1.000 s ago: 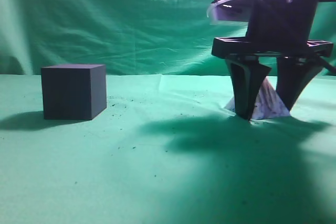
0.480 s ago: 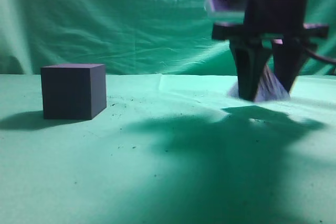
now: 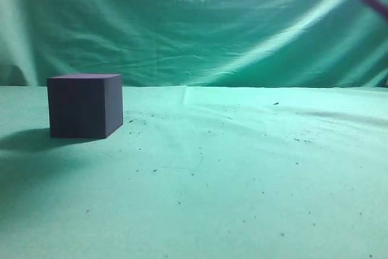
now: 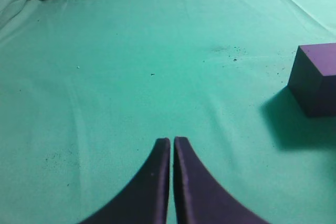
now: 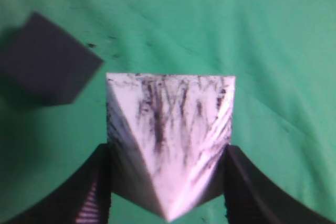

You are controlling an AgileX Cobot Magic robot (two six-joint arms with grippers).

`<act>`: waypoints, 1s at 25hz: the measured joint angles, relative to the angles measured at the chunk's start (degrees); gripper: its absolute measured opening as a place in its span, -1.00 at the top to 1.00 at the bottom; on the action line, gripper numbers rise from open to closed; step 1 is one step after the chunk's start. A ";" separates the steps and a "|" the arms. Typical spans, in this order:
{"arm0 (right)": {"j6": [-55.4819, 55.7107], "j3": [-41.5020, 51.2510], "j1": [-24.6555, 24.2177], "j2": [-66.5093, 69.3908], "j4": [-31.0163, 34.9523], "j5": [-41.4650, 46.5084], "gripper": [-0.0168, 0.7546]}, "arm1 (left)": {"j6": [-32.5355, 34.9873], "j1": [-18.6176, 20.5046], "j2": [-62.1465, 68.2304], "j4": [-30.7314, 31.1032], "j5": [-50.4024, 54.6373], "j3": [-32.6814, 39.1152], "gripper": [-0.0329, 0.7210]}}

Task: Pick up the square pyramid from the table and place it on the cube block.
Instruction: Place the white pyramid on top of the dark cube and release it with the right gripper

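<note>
We hold the square pyramid (image 5: 170, 150) in our right gripper (image 5: 168, 182), jaws clamped on its slanted sides, high over the worktop (image 3: 242, 168), left jaws together, and it could slip before reaching the cube block (image 3: 85, 105) at middle left
</note>
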 joint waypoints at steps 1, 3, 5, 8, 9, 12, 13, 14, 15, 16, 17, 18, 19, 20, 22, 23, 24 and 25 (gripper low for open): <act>0.00 -1.92 2.33 0.88 0.14 0.46 -0.05 | 0.00 0.00 0.00 0.00 0.00 0.00 0.91; -0.26 -5.86 6.05 4.06 0.36 1.71 -0.05 | 0.00 0.00 0.00 0.00 0.00 0.00 0.91; -0.20 -9.51 8.96 7.85 0.46 3.62 -0.05 | 0.00 0.00 0.00 0.00 0.00 0.00 0.91; -0.92 -15.45 11.17 14.47 0.46 5.81 -0.05 | 0.00 0.00 0.00 0.00 0.00 0.00 0.91; -1.00 -17.31 11.43 16.46 0.34 5.80 -0.05 | 0.00 0.00 0.00 0.00 0.00 0.00 0.91; -1.06 -21.48 11.66 20.87 0.12 6.06 -0.05 | 0.00 0.00 0.00 0.00 0.00 0.00 0.91; -1.06 -22.21 11.66 21.80 -0.04 6.06 -0.05 | 0.00 0.00 0.00 0.00 0.00 0.00 0.91; -1.19 -22.73 11.66 22.63 -0.27 6.06 -0.05 | 0.00 0.00 0.00 0.00 0.00 0.00 0.91; -1.32 -23.01 11.66 23.32 -0.57 6.06 -0.05 | 0.00 0.00 0.00 0.00 0.00 0.00 0.91; -1.55 -23.00 11.66 23.80 -1.14 6.06 -0.05 | 0.00 0.00 0.00 0.00 0.00 0.00 0.91; -1.80 -23.00 11.66 24.44 -1.87 6.06 -0.05 | 0.00 0.00 0.00 0.00 0.00 0.00 0.91; -1.77 -23.00 11.66 24.87 -2.61 6.06 -0.05 | 0.00 0.00 0.00 0.00 0.00 0.00 0.91; -1.82 -23.00 11.66 25.32 -3.22 6.06 -0.05 | 0.00 0.00 0.00 0.00 0.00 0.00 0.91; -1.82 -23.23 11.66 25.42 -3.45 5.89 -0.05 | 0.00 0.00 0.00 0.00 0.00 0.00 0.91; -1.82 -23.35 11.66 25.55 -3.57 5.89 -0.05 | 0.00 0.00 0.00 0.00 0.00 0.00 0.91; -1.92 -23.47 11.66 25.55 -3.57 6.00 -0.05 | 0.00 0.00 0.00 0.00 0.00 0.00 0.91; -1.92 -23.47 11.66 25.55 -3.57 6.00 -0.05 | 0.00 0.00 0.00 0.00 0.00 0.00 0.91; -1.92 -23.47 11.66 25.57 -3.57 6.00 -0.05 | 0.00 0.00 0.00 0.00 0.00 0.00 0.91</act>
